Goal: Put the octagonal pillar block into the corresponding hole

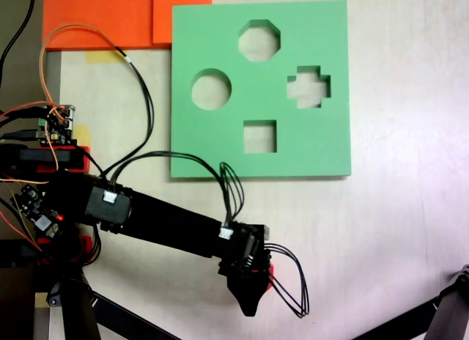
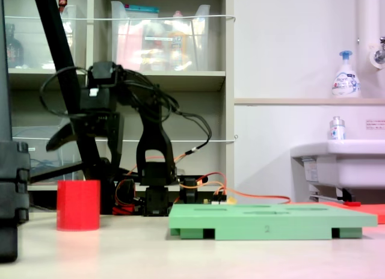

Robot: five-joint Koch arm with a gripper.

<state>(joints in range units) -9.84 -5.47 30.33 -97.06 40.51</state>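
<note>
We observe the octagonal pillar block [image 2: 78,205] standing upright on the pale tabletop [image 1: 410,230], at the second exterior view's left, well apart from the green foam board [image 2: 271,221]. In the first exterior view only a red sliver of it [image 1: 270,275] shows, the rest covered by the arm's head. The gripper [image 2: 84,134] hangs above the block in the second exterior view, clear of its top face and not touching it. Its fingers are spread — one curved black finger [image 2: 60,136] reaches out toward the second exterior view's left, the other runs straight down beside it — and nothing sits between them. In the first exterior view the gripper [image 1: 249,292] points toward the lower edge of the frame, directly over the block.

The board lies flat on the table, raised on short feet in the second exterior view. We note four cutouts in the first exterior view: the corresponding hole [image 1: 259,40], eight-sided, near the board's upper edge; a round cutout [image 1: 211,89] toward the first exterior view's left; a cross-shaped cutout [image 1: 308,86] toward its right; a square cutout [image 1: 259,136] below. All four show bare table through them. The black arm [image 1: 161,223] crosses from the first exterior view's left, below the board. Orange sheets [image 1: 110,17] lie beside the board's upper left corner.
</note>
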